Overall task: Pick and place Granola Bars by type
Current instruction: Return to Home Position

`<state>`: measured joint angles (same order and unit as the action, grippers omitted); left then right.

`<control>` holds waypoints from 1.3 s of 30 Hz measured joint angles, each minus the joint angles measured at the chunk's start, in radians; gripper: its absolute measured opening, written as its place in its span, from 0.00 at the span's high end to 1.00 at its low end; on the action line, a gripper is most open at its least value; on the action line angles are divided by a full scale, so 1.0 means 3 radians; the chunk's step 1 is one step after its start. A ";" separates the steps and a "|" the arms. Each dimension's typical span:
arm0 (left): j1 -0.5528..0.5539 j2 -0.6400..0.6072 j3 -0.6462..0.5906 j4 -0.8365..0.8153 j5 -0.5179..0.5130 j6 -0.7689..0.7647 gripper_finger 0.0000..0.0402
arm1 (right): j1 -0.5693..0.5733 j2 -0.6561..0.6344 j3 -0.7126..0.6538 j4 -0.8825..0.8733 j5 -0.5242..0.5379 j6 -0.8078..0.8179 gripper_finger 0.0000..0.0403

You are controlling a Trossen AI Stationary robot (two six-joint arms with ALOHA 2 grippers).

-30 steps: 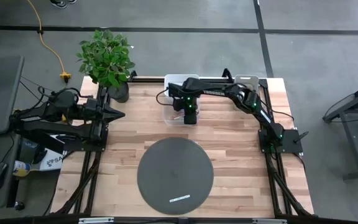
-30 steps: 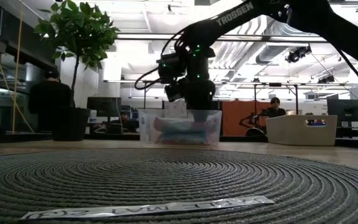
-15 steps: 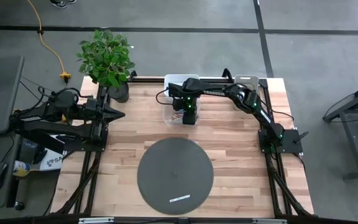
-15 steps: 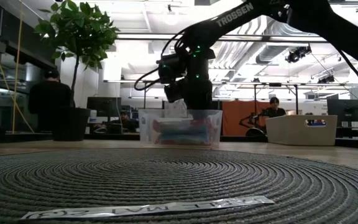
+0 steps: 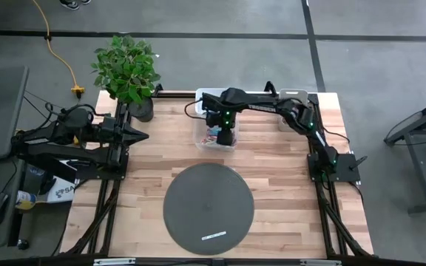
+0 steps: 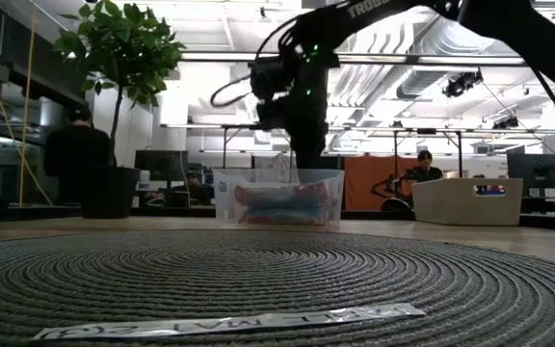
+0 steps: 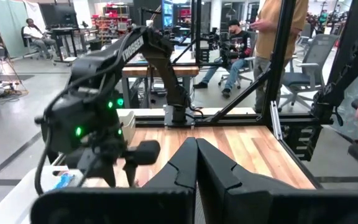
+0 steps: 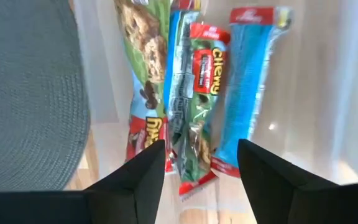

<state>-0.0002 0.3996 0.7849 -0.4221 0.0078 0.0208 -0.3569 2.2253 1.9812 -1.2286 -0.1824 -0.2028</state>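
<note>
Raised since before, my right gripper hangs over the transparent bin of Granola Bars, fingers apart, empty; left gripper parked, closed.

Open lab w/ grey floor, office chair, bright ceiling.

Overhead camera looks straight down on the whole table; a table-height camera faces level across the mat to the bin, which both share. Left wrist camera looks across at the right arm; right wrist camera hangs close above the bars.
</note>
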 joint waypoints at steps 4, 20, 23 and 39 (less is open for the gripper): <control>0.0000 0.0001 0.0000 0.0001 0.0000 -0.0001 1.00 | 0.0014 -0.0189 0.0000 0.0015 0.0065 0.0034 0.55; 0.0000 0.0000 0.0000 0.0001 0.0000 0.0000 1.00 | 0.0568 -0.1157 0.0002 0.0010 0.0032 0.0326 0.94; 0.0000 0.0001 0.0000 0.0000 0.0000 0.0000 1.00 | 0.0735 -0.1321 0.0004 0.0022 0.0067 0.0452 0.98; 0.0000 0.0001 0.0000 0.0001 -0.0001 -0.0001 1.00 | 0.1197 -0.2115 0.0001 0.0404 0.0331 0.0744 1.00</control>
<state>-0.0002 0.4000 0.7849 -0.4217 0.0075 0.0204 0.0021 1.5907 1.9816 -1.1073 -0.0831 0.0204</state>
